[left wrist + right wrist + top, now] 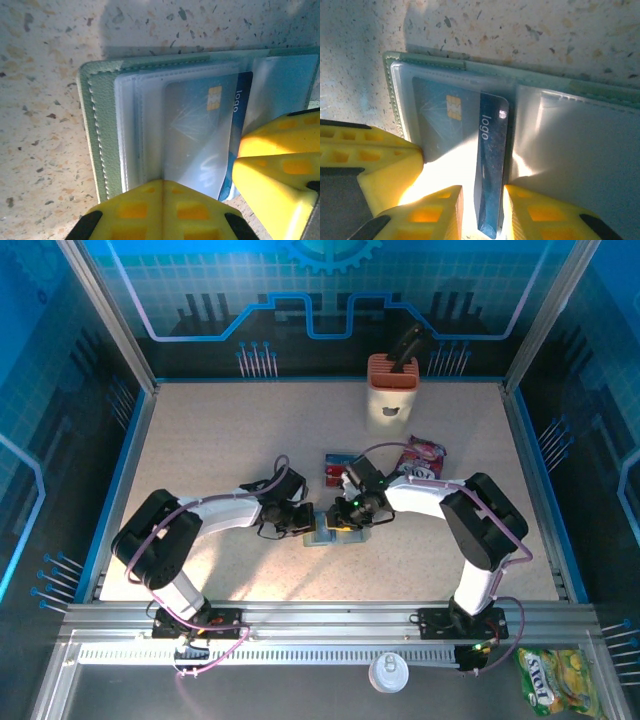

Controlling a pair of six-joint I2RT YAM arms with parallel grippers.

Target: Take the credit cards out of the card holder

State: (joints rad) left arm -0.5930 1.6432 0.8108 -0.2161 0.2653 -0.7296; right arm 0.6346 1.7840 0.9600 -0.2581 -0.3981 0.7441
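The grey-green card holder (322,538) lies open on the table between both grippers. A blue credit card (492,165) marked "logo" sticks partway out of its clear sleeve, lying nearly flat. My right gripper (483,194) is open, one finger on each side of that card, with a gap on the left side. My left gripper (162,184) is shut, pinching the clear plastic sleeve of the holder (97,125). The blue card (240,100) and the right gripper's fingers (280,165) show at the right of the left wrist view. Another small red-and-blue card (339,467) lies on the table beyond the holder.
A crinkled purple-red snack packet (423,454) lies behind the right arm. An orange-and-cream block (392,390) stands at the back. A white lid (387,672) and a yellow-green packet (555,680) sit in front of the table edge.
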